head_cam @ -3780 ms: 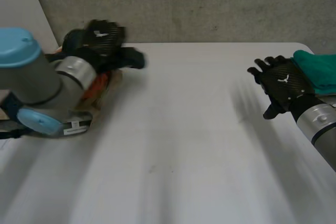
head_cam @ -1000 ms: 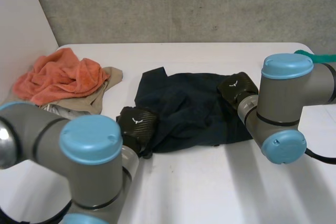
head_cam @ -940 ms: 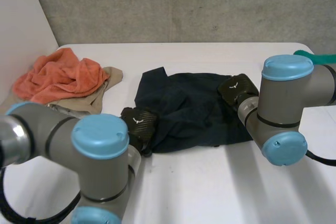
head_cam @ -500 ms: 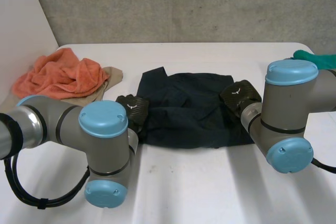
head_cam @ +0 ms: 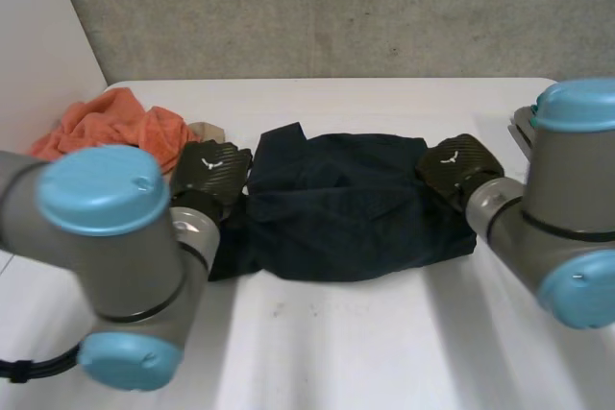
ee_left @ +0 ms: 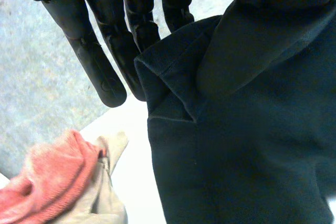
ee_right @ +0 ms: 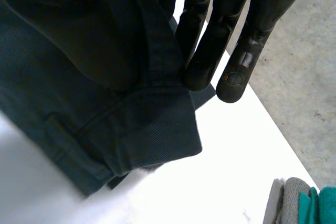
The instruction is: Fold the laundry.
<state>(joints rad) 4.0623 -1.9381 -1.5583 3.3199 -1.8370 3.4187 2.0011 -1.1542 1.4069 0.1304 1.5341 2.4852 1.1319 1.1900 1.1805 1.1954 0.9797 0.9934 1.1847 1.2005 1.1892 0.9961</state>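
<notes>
The dark navy garment [head_cam: 336,213] lies spread on the white worktop [head_cam: 384,343] with one robot hand at each end, so neither arm is nearer to it than the other. Its long axis runs straight from the left robot hand [head_cam: 211,172] across to the right robot hand [head_cam: 459,165]. Most of the cloth falls on the robot's side of the line between them.

In the left wrist view, the fingers [ee_left: 100,61] are straight. The garment's hemmed corner is tucked in against them from the thumb side, which reads as a flat pinch on that end. The right wrist view shows much the same: straight fingers [ee_right: 239,61] with the seamed edge of the garment caught against their inner face, and the cloth hanging down from under the palm. Both hands therefore appear to have hold of the cloth rather than merely resting on it.

Just beyond the left robot hand, on its outer side, sit a crumpled orange towel [head_cam: 115,122] and a beige cloth [head_cam: 205,131]. Both are close to the garment's end but apart from it. Past the right fingertips lies a teal cloth [ee_right: 320,205].

As the hands hold opposite ends, the fold will likely turn on that hand-to-hand axis: either tensioning the garment flat along it or carrying one end over toward the other hand.
</notes>
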